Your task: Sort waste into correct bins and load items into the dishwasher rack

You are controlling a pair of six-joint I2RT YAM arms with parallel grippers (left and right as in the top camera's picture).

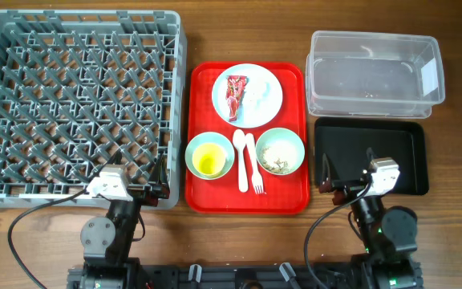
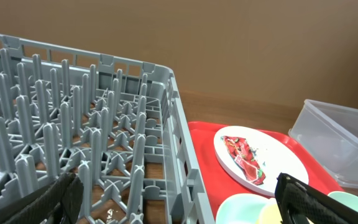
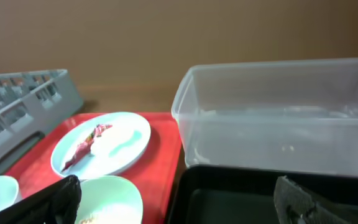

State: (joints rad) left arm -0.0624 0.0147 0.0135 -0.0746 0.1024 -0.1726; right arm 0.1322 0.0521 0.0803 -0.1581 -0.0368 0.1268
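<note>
Only overhead shows the spoon (image 1: 241, 163) and fork (image 1: 253, 164). Wrist views show left claw (image 2: 178, 190) spread, rack (image 2: 183, 143) ahead; right claw (image 3: 176, 190) spread, tub (image 3: 278, 124) ahead.

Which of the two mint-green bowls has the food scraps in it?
The right-hand pale mint-green bowl, next to the white plastic fork: beige crumbly scraps lie in it. The left-hand bowl holds a small yellow cup.

Overhead: you look straight down from well above, the whole surface (image 1: 231, 241) in frame.
Left wrist: you look forward, low behind the left tool (image 2: 179, 202); rack (image 2: 73, 137) close ahead-left.
Right wrist: you look forward, low behind the right tool (image 3: 179, 202); clear tub (image 3: 278, 130) close ahead.
Shared: plate (image 2: 272, 155), ahead-right of the left tool, ahead-left of the right.
</note>
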